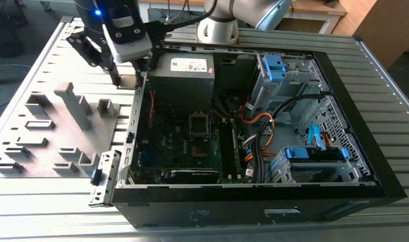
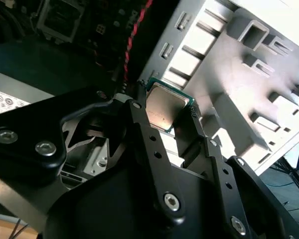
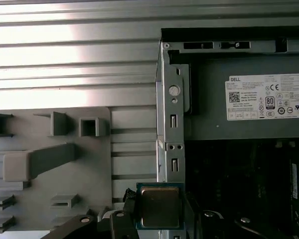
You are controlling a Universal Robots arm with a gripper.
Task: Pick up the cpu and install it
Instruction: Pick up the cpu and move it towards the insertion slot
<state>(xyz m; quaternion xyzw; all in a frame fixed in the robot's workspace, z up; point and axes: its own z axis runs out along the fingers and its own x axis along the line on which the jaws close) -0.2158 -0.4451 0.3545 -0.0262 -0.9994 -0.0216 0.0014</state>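
Observation:
The cpu [image 2: 165, 105], a small flat square chip with a silver-grey top, sits clamped between my black fingers [image 2: 139, 127]. My gripper [image 2: 167, 108] is shut on it. In the first wrist view the cpu [image 3: 159, 206] hangs over the case's metal side wall [image 3: 170, 129], beside the grey fixture plate. In the exterior view my gripper [image 1: 129, 81] hovers at the far corner of the open computer case, on the exterior view's left, with the cpu [image 1: 128, 80] as a small pale patch between the fingers. The silver-grey socket frame [image 1: 198, 125] lies on the motherboard, well inside the case.
The open computer case [image 1: 365, 126] lies on a ribbed metal table. A grey box with a white label [image 1: 184, 75] fills the corner nearest the gripper. Cables and blue drive bays [image 1: 275, 68] crowd the exterior view's right side. A grey fixture plate [image 1: 63, 126] with raised holders lies outside the case.

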